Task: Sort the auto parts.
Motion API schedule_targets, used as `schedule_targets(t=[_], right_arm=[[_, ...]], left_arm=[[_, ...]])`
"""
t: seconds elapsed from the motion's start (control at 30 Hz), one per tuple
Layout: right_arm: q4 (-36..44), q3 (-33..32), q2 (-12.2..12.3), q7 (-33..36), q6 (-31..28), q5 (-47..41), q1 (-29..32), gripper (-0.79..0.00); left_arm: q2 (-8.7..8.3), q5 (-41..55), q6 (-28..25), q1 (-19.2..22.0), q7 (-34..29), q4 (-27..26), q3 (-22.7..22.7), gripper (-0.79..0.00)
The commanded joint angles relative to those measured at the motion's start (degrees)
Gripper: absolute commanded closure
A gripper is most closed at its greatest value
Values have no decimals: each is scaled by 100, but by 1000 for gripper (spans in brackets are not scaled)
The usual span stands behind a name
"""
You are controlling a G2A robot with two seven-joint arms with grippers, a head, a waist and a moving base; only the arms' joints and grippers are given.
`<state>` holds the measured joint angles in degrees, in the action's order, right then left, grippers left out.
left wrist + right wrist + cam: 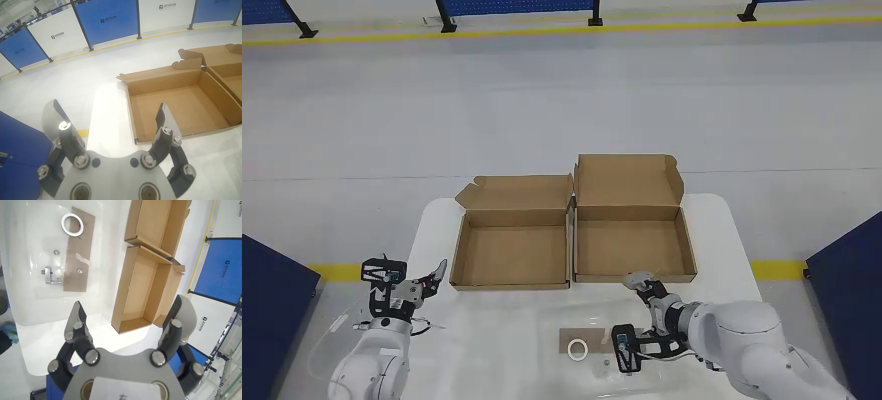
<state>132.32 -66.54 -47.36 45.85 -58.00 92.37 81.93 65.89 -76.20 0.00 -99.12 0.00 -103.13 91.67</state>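
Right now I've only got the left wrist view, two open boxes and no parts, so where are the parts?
Observer: On the near side of the table, between the arms. A metal ring lies across the edge of a brown sheet.
Operator: Anything else there?
Observer: A washer and a bent metal bracket lie beside the sheet, and a small bolt lies on it.
Operator: What about the right claw?
Observer: The right claw is open and holds nothing.
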Motion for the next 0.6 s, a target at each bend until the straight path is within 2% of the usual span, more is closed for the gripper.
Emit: schedule_targets(t=[0.0, 0.2, 0.43, 0.57], right_arm=[[-66, 130, 53, 43, 0, -62, -191, -785], [-609, 860, 309, 45, 0, -455, -1016, -785], [-1225, 1962, 658, 54, 8, -1609, -2389, -785], [-1396, 2837, 839, 537, 490, -2465, -3180, -785]], left_arm=[[0, 0, 0, 0, 0, 0, 0, -785], [0, 0, 0, 0, 0, 0, 0, -785], [0, 0, 0, 0, 0, 0, 0, -785], [0, 0, 0, 0, 0, 0, 0, -785]])
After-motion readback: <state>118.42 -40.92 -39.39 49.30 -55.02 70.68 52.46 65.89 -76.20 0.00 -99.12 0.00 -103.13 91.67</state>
